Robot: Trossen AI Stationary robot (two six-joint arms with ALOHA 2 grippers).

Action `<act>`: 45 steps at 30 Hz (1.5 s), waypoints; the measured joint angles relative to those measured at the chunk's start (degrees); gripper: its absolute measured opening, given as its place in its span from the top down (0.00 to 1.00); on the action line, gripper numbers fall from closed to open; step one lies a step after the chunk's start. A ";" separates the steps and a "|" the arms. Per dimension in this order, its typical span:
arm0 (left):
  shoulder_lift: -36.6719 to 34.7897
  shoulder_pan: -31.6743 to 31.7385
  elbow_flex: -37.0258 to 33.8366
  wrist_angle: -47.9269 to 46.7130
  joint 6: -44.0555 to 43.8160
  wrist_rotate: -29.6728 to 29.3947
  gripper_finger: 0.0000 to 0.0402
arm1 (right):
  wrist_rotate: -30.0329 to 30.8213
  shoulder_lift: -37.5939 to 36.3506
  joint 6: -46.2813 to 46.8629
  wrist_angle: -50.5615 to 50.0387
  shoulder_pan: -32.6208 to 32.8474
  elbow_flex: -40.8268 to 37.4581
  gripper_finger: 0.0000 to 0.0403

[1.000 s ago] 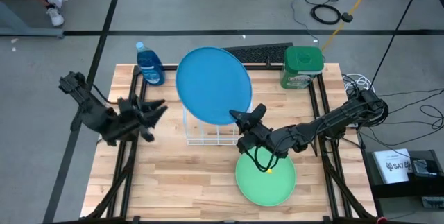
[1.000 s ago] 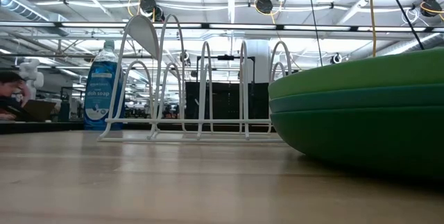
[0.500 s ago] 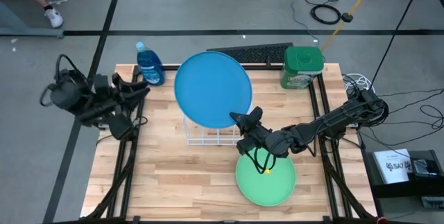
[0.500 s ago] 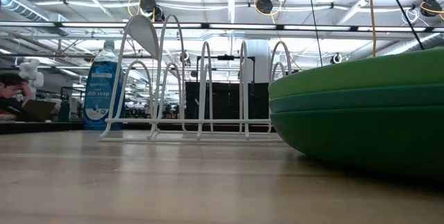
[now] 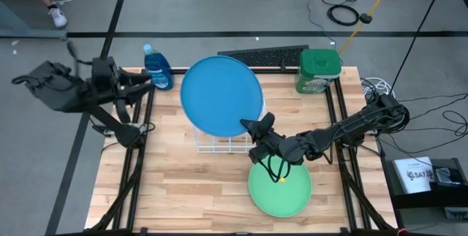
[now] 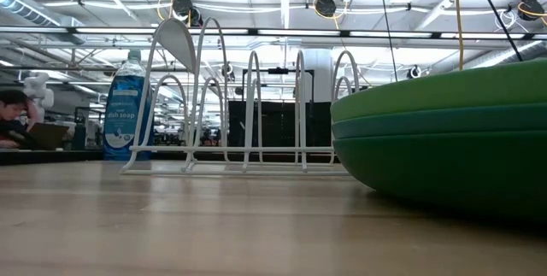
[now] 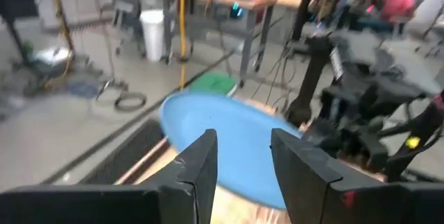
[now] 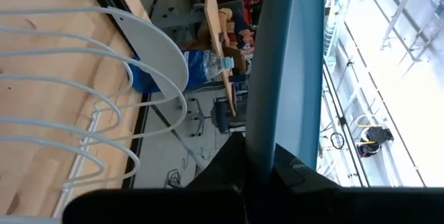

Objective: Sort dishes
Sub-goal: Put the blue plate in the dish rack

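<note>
I watch my left arm pull away: over the last second the left gripper (image 5: 139, 82) has swung from the table's left side, beside the rack, back to the far left corner near the soap bottle (image 5: 157, 68), and its fingers (image 7: 201, 165) stand apart with nothing between them. That leaves the work to the right arm.

The right gripper (image 5: 252, 128) is clamped on the rim of the blue plate (image 5: 221, 94), which hangs over the white rack (image 5: 219, 142), not yet down in a slot. In that second the plate has drifted slightly toward the left and near side, so I judge I am lining its edge up with the wires. The right wrist view shows the plate edge (image 8: 284, 64) on end, gripped at its lower rim, with the rack wires (image 8: 104, 92) beside it.

The other 3 plates sit stacked at the near edge, light green plate (image 5: 280, 188) on top; the low view shows the teal plate (image 6: 444, 122) and dark green plate (image 6: 444, 173) below. I reckon this is only plate 1 of 4.
</note>
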 joint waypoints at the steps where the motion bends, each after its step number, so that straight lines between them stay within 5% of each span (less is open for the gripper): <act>1: 1.13 1.45 1.63 -3.11 -2.04 1.89 0.66 | -0.03 0.00 -0.39 0.00 0.03 0.00 0.98; 8: 5.67 11.89 5.99 -10.52 -7.96 14.47 0.66 | -5.67 1.00 -6.31 1.09 0.04 0.00 0.98; 19: 6.68 25.38 6.93 -17.46 -13.62 29.50 0.66 | -2.56 11.27 -23.65 19.29 0.78 0.00 0.98; 26: 8.33 28.98 6.71 -17.24 -12.47 36.21 0.66 | -2.39 16.11 -32.68 33.11 0.92 0.00 0.98; 37: 11.90 31.69 6.71 -17.20 -8.70 43.09 0.66 | -2.71 16.20 -34.99 35.63 1.44 0.00 0.98; 40: 12.90 31.67 6.69 -17.16 -6.37 43.15 0.72 | -2.29 16.20 -35.02 36.36 1.55 0.00 0.98; 45: 13.18 31.69 6.87 -16.19 -6.26 44.05 0.94 | -1.40 16.28 -35.80 35.42 1.53 -0.07 0.99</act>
